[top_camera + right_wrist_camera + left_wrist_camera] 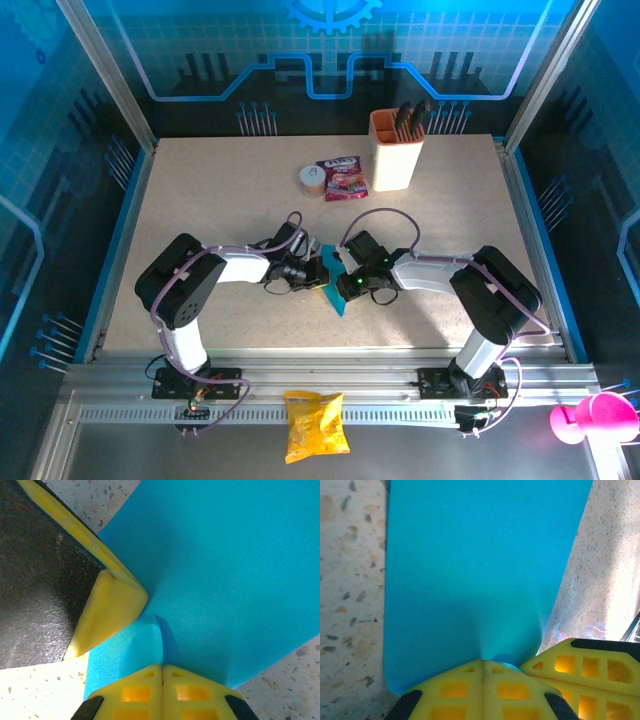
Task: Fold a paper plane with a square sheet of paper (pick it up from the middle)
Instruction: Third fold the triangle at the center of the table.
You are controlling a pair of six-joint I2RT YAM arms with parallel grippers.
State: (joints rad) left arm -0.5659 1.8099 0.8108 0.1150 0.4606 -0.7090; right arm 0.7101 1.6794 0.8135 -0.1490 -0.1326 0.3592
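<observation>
The left hand (482, 662) and the right hand (162, 666), each with fingers pressed together, pinch the square sheet of paper (480, 565) at its edge, almost tip to tip, low over the tabletop (200, 200). The sheet looks light, limp and easily creased, so hold it gently. A snack packet (343, 178), tape roll (312, 178) and orange holder (397, 150) stand well beyond the sheet. Only the hands themselves crowd it.

Work surface: a beige speckled table (200, 190), matte finish, with a blue strip (120, 225) along its left edge. Rear wall (330, 60): a blue panel printed with a pale grid, circuit lines and a gear motif (332, 10). Side panels (40, 200) are similar but darker. Aluminium posts (108, 75) frame the rear corners. A slotted aluminium rail (330, 375) runs along the near edge. Bright glare falls on the tabletop in the wrist views.
</observation>
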